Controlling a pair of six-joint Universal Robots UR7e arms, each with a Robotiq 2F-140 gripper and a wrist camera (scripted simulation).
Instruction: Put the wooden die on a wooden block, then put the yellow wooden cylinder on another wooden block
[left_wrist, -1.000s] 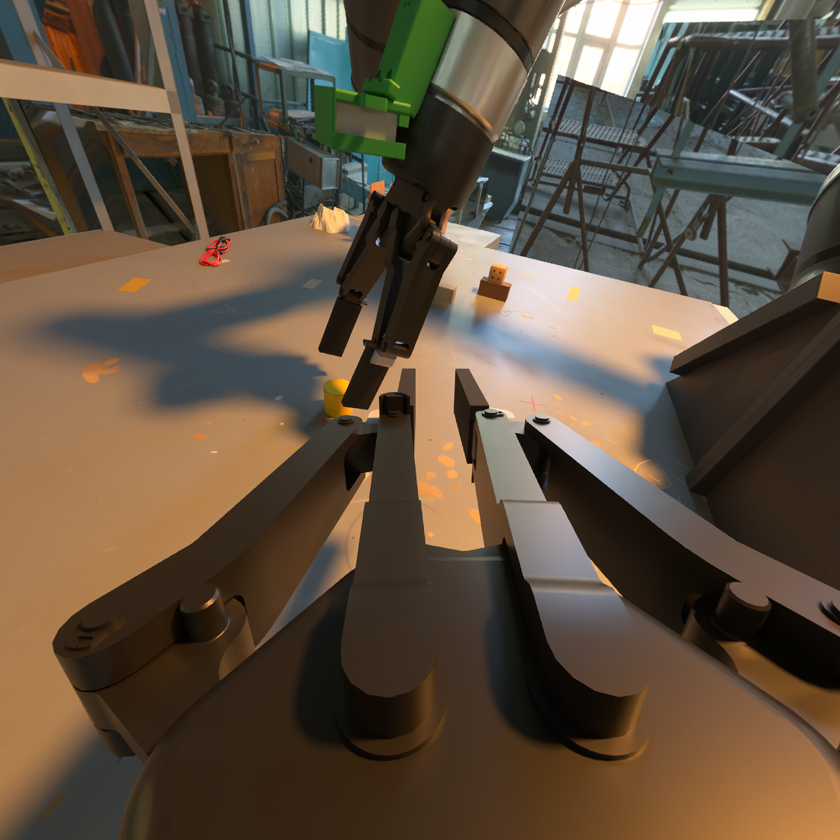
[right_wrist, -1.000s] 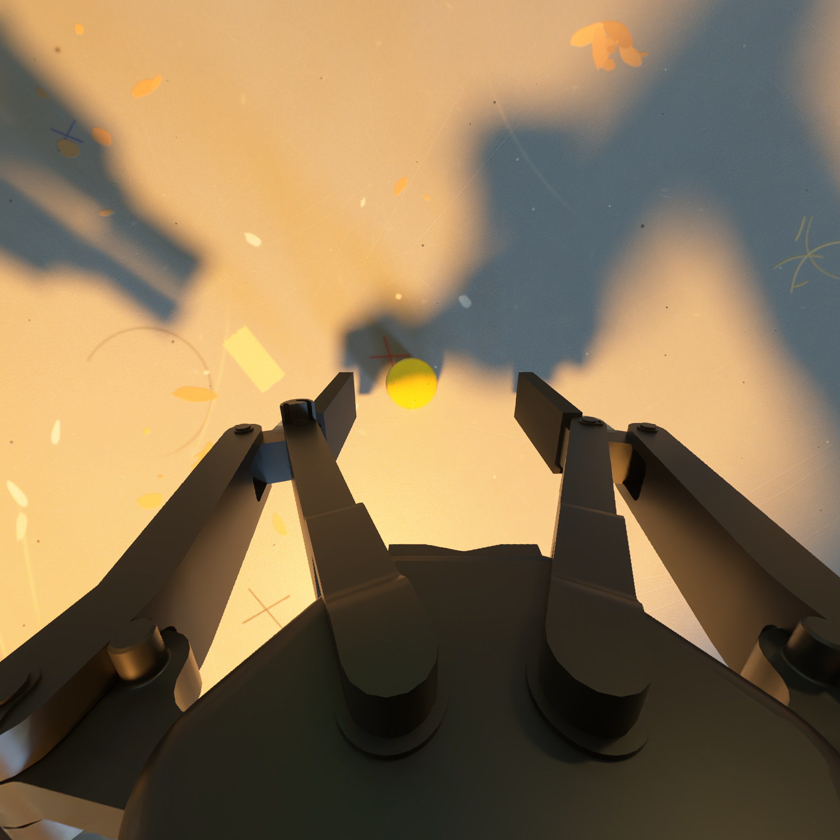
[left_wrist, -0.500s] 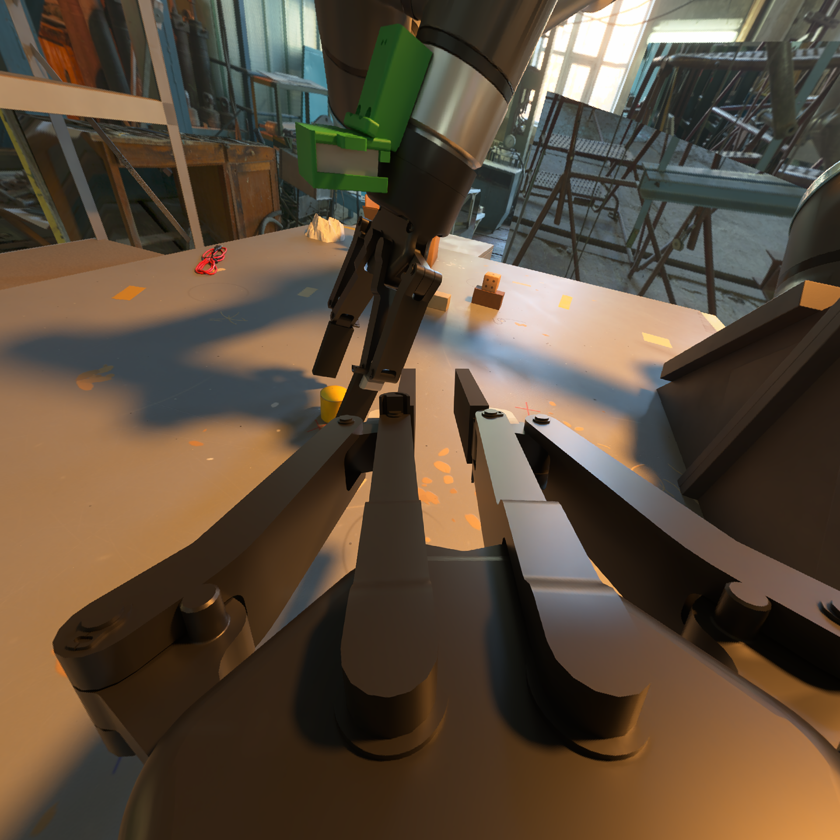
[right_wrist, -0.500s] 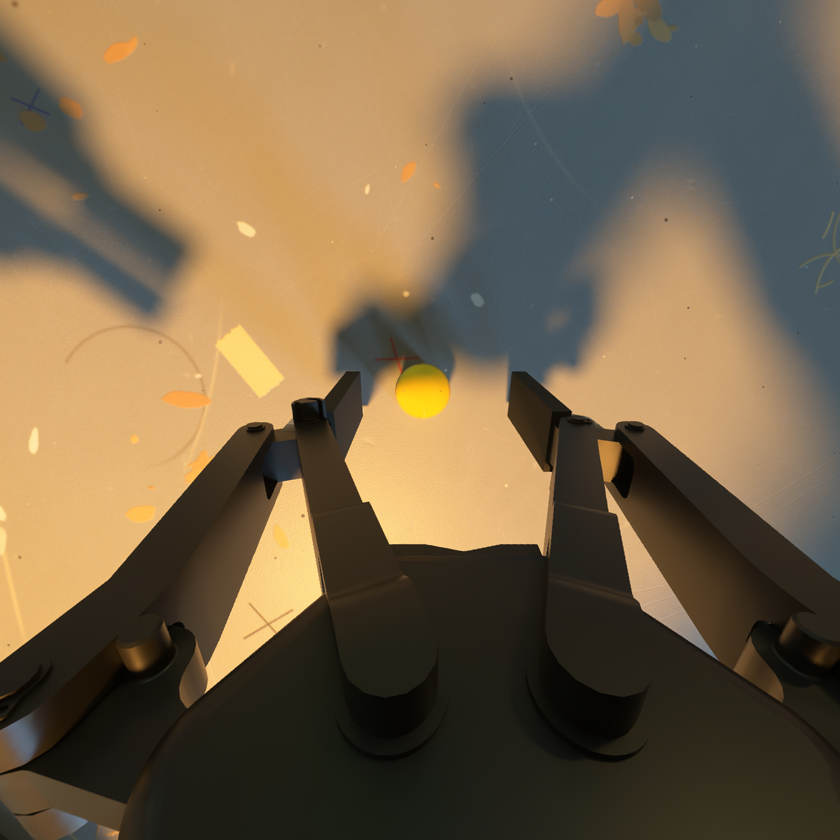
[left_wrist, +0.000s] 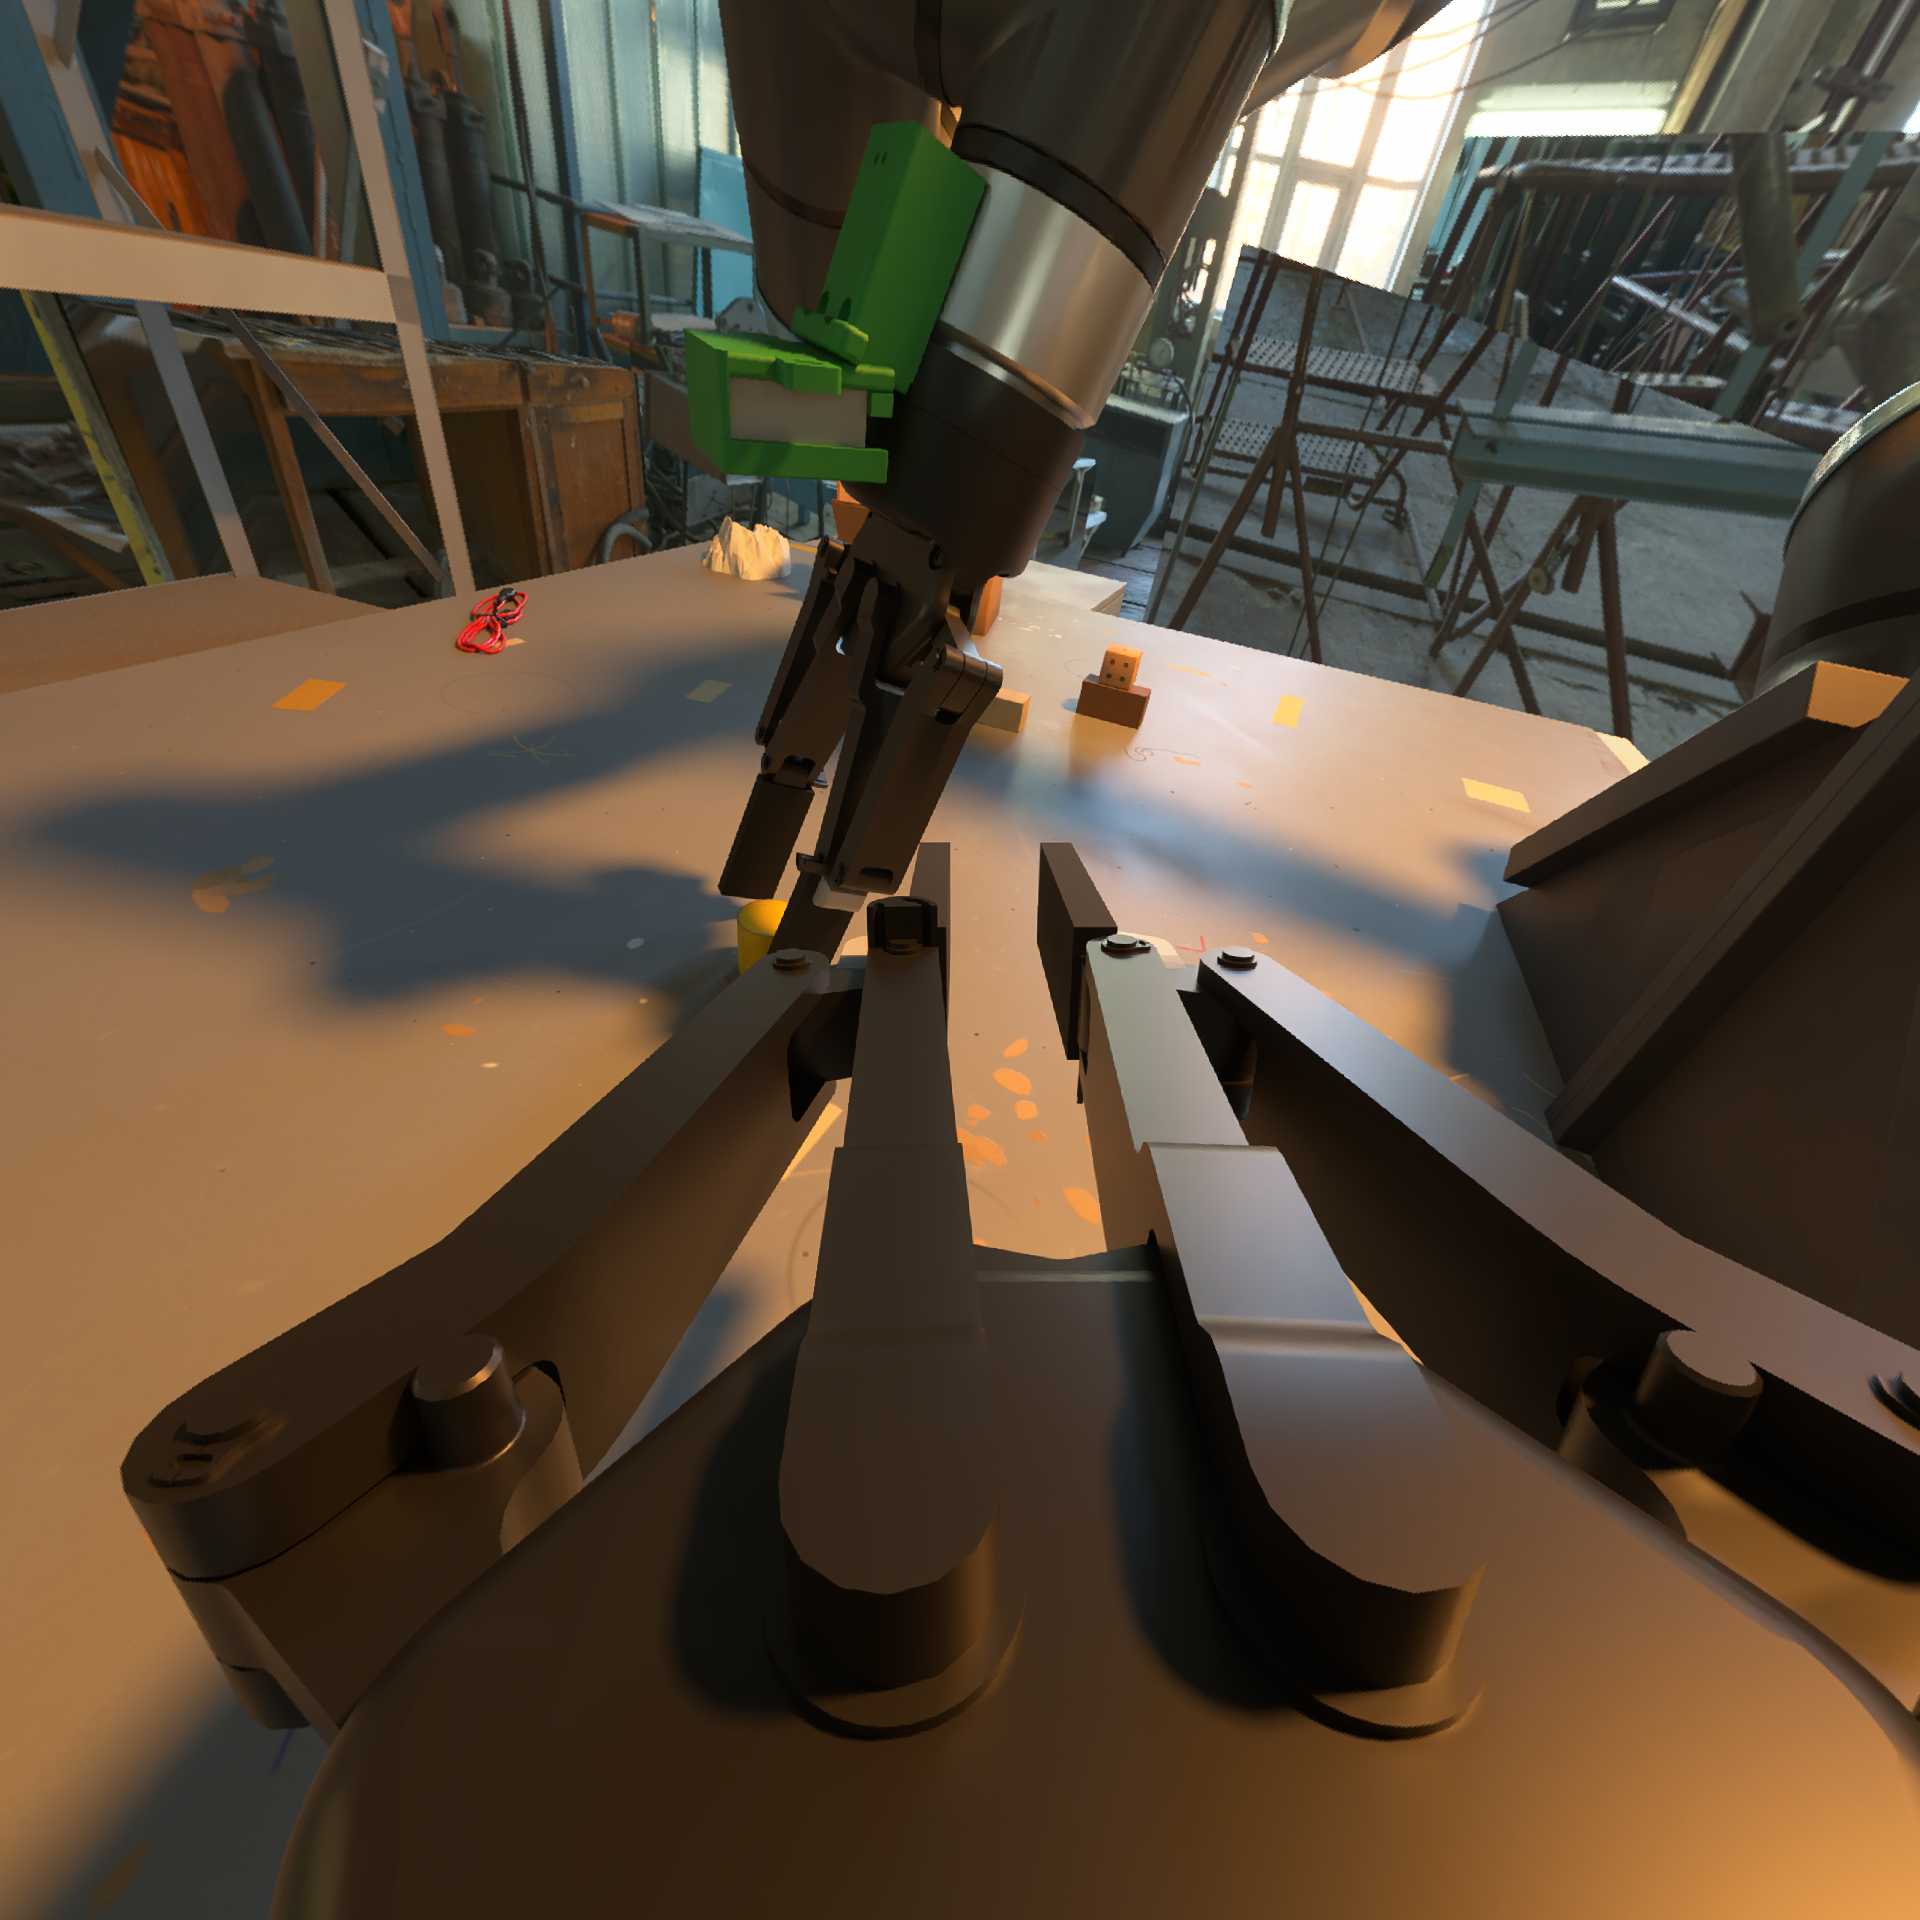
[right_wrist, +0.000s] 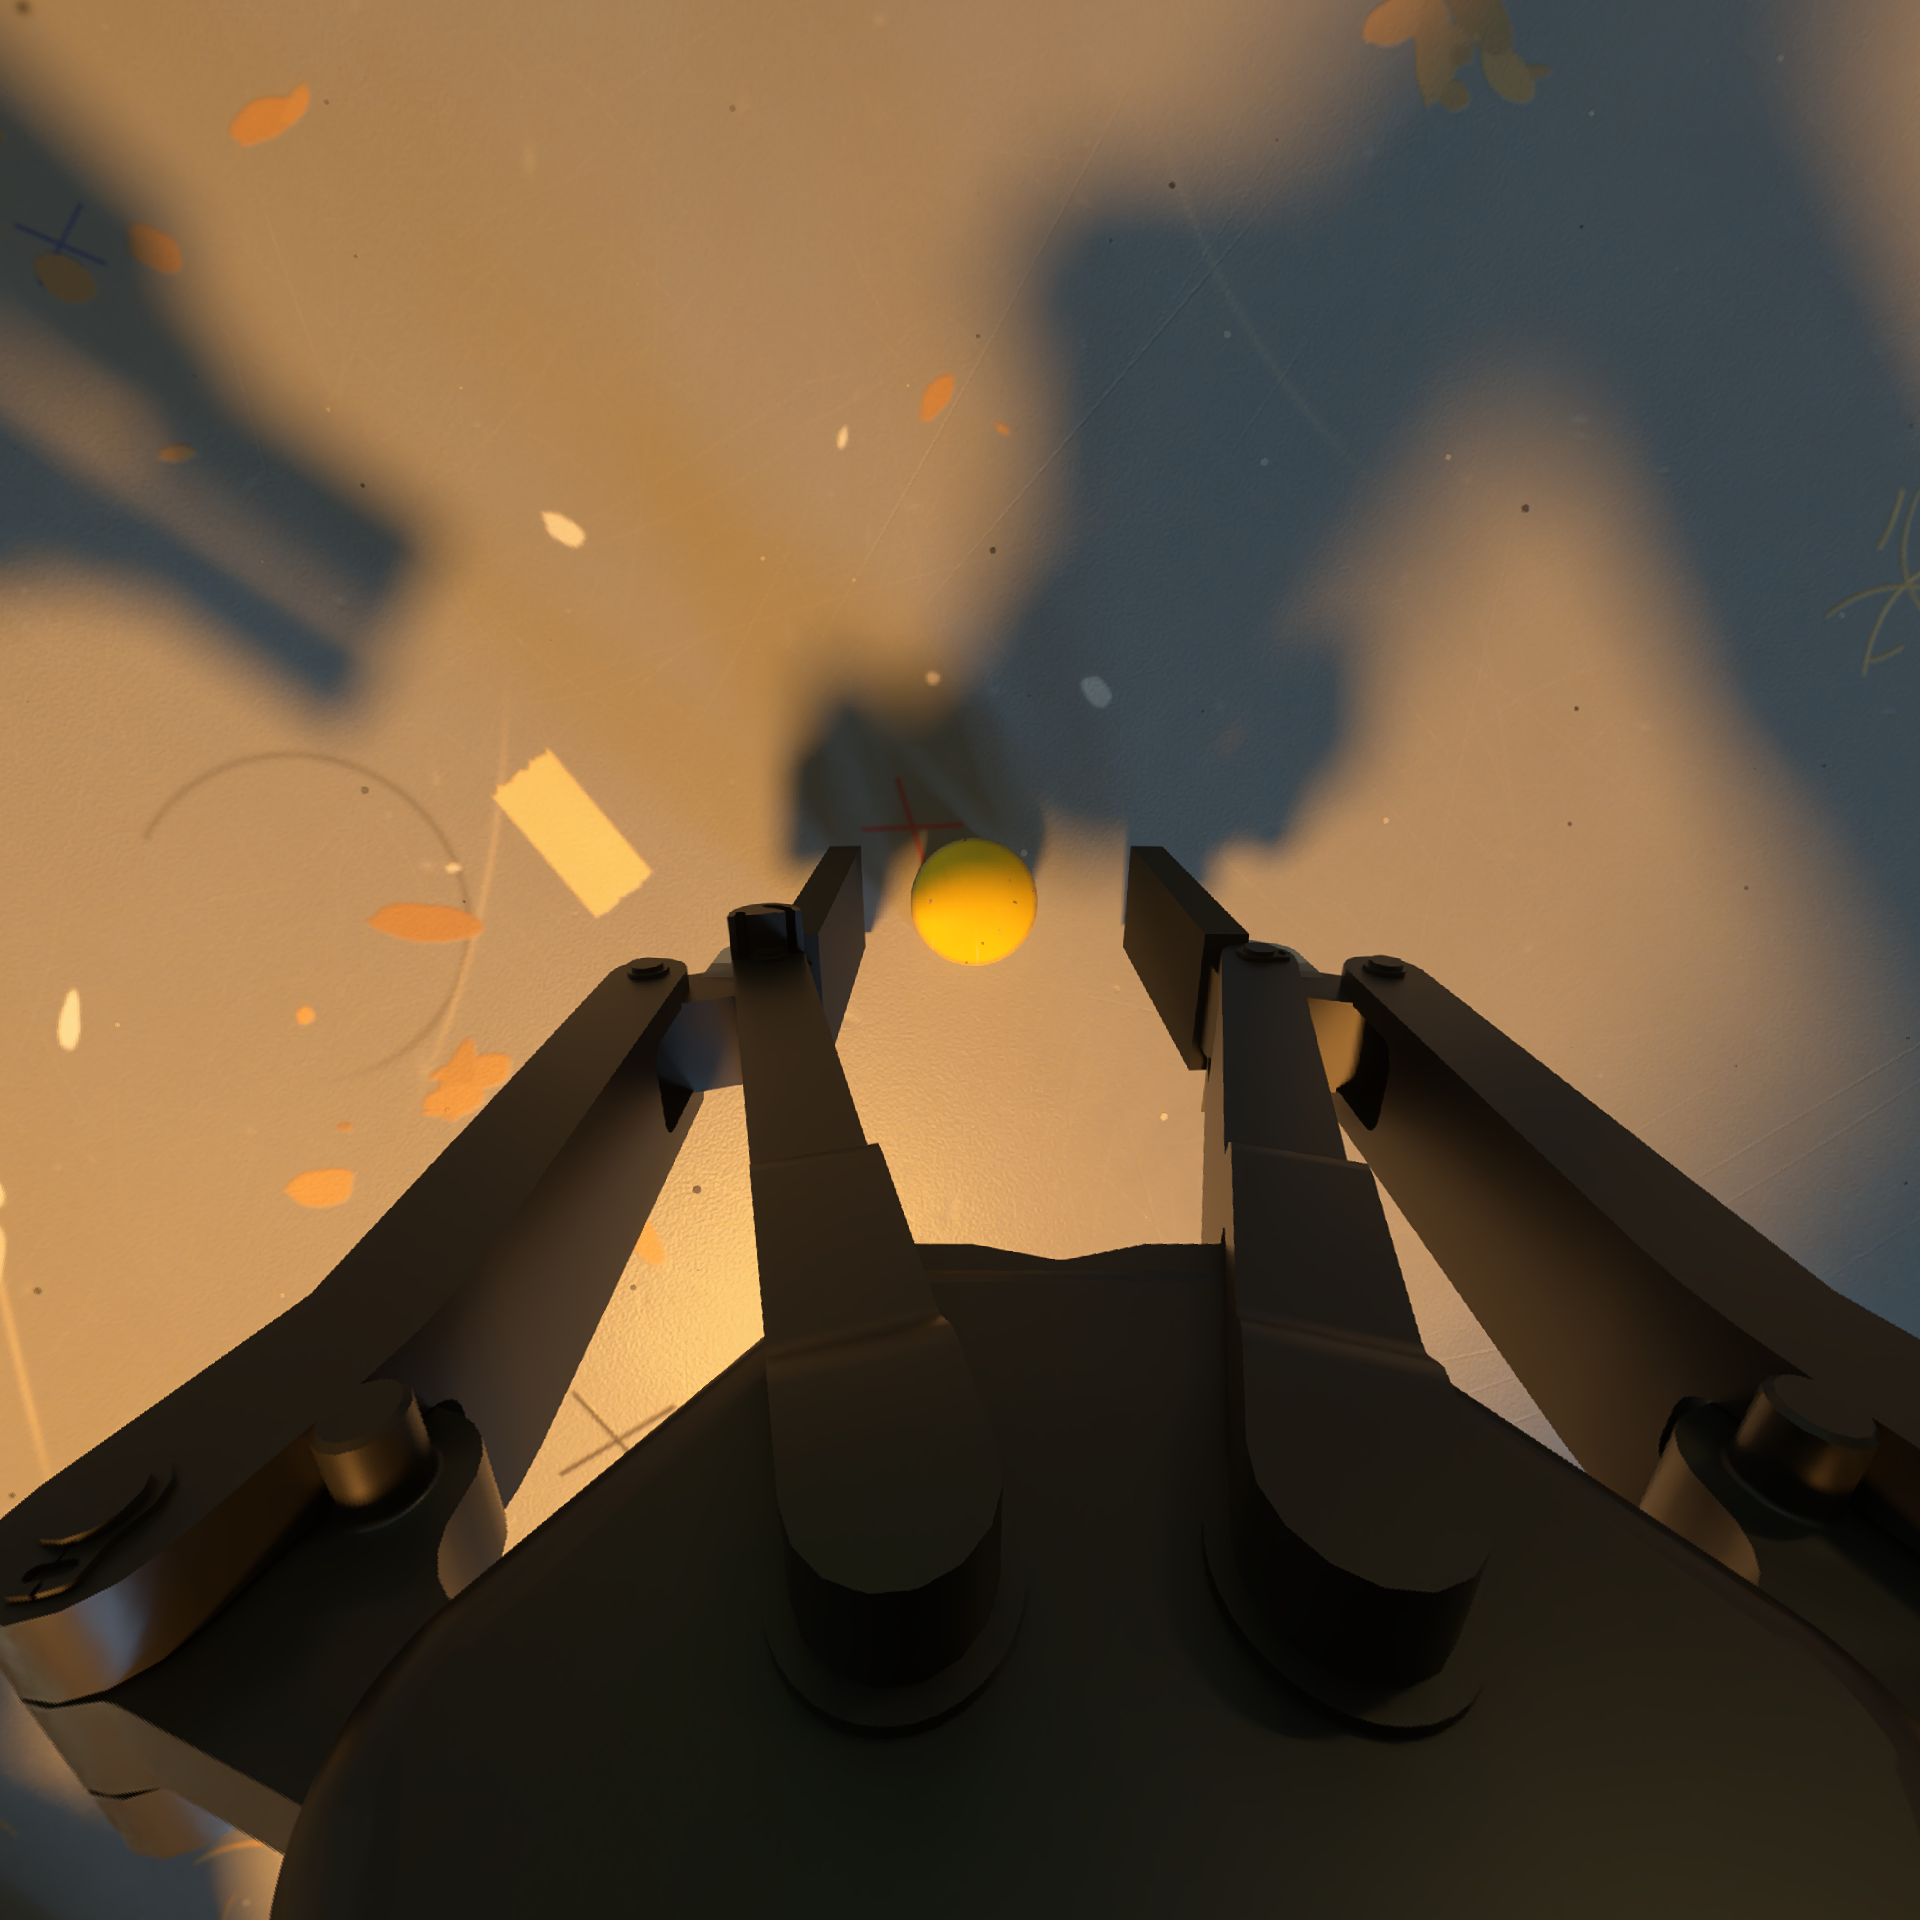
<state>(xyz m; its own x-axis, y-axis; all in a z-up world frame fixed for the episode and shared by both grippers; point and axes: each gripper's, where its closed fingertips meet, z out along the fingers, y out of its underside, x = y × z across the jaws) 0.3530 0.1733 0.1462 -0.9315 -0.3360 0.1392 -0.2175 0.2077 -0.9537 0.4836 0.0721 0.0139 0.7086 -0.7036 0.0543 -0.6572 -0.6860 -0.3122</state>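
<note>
So the wooden die is already parked on a block; the yellow wooden cylinder is straddled by the right gripper, fingers apart, so lowering and closing are needed.

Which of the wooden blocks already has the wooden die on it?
The reddish-brown wooden block carries the spotted wooden die. The pale wooden block beside it, partly behind the right gripper, shows nothing on it.

One die, one yellow cylinder, two visible blocks.
</note>
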